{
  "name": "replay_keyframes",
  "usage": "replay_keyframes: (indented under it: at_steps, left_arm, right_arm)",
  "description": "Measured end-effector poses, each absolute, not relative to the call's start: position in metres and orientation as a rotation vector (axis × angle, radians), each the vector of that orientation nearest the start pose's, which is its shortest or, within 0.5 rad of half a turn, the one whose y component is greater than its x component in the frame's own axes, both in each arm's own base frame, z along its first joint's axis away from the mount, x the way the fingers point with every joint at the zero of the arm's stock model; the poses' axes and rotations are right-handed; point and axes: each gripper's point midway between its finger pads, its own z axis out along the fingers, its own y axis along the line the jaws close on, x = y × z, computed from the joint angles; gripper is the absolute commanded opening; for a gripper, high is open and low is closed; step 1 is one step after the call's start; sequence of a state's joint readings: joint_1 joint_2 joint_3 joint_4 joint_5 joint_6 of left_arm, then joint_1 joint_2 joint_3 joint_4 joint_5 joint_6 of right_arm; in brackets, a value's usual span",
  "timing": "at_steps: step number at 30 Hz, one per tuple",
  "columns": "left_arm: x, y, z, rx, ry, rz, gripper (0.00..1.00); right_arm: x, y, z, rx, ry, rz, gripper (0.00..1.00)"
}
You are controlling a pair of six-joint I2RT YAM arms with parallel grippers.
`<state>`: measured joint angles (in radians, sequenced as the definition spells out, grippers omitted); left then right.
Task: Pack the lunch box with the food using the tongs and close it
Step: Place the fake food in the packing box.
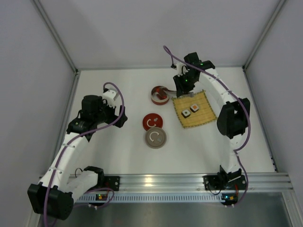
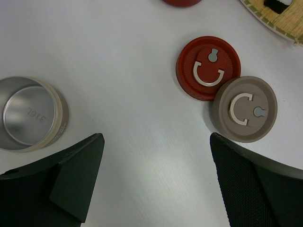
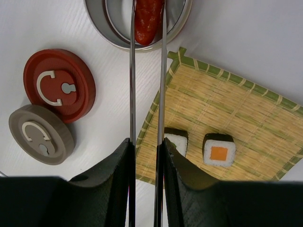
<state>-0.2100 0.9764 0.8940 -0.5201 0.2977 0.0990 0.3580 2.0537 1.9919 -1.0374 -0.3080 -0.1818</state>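
Right gripper [image 3: 146, 144]: nearly closed, clamped on the tongs [image 3: 132, 85], both arms squeezed between my fingers. The tong tips pinch the red sausage [image 3: 147, 21] over the open steel tin [image 3: 102, 29] at 12 o'clock in my wrist view. Can't tell if it touches the tin floor.

Both sushi rolls [image 3: 219, 150] [image 3: 176, 142] sit on the bamboo mat [image 3: 222, 104] at 4–5 o'clock, side by side, just apart. The red lid [image 3: 59, 85] and taupe lid [image 3: 41, 134] are at 9 o'clock, touching.

Left gripper [image 2: 156, 142]: wide open, holding nothing, hanging over bare table. A second tin [image 2: 59, 118] is at its 9 o'clock.

Step as I read it: drop the sausage in.
- Get the tips below the rim before letting go.
- Ease the squeeze only slightly so the tongs spring apart. Open too far and I lose the tongs.
- Set it toward one wall, leaving room for the rolls.
- Lift straight up, no rim contact.
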Motion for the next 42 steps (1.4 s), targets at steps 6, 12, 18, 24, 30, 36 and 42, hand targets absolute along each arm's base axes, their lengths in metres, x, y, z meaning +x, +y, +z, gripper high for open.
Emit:
replay_keyframes:
  at_steps: [6, 12, 18, 24, 30, 36, 42]
  left_arm:
    - [0.282, -0.109, 0.2, 0.501, 2.11, -0.387, 0.99]
    - [0.282, -0.109, 0.199, 0.501, 2.112, -0.387, 0.99]
    - [0.282, -0.109, 0.198, 0.501, 2.113, -0.387, 0.98]
    - [0.282, -0.109, 0.198, 0.501, 2.112, -0.388, 0.99]
    - [0.281, -0.109, 0.2, 0.501, 2.109, -0.387, 0.98]
    - [0.279, -0.108, 0.201, 0.502, 2.105, -0.385, 0.98]
    - [0.275, -0.108, 0.2, 0.508, 2.118, -0.39, 0.98]
  right_arm:
    - [0.42, 0.207, 0.152, -0.807, 2.549, 0.47, 0.23]
    - [0.419, 0.208, 0.152, -0.803, 2.55, 0.477, 0.45]
    - [0.418, 0.211, 0.153, -0.808, 2.548, 0.483, 0.48]
    - [0.418, 0.21, 0.162, -0.806, 2.526, 0.481, 0.38]
    - [0.405, 0.201, 0.21, -0.797, 2.42, 0.464, 0.34]
    - [0.368, 0.172, 0.248, -0.783, 2.333, 0.419, 0.33]
    - [0.333, 0.115, 0.226, -0.714, 2.403, 0.334, 0.33]
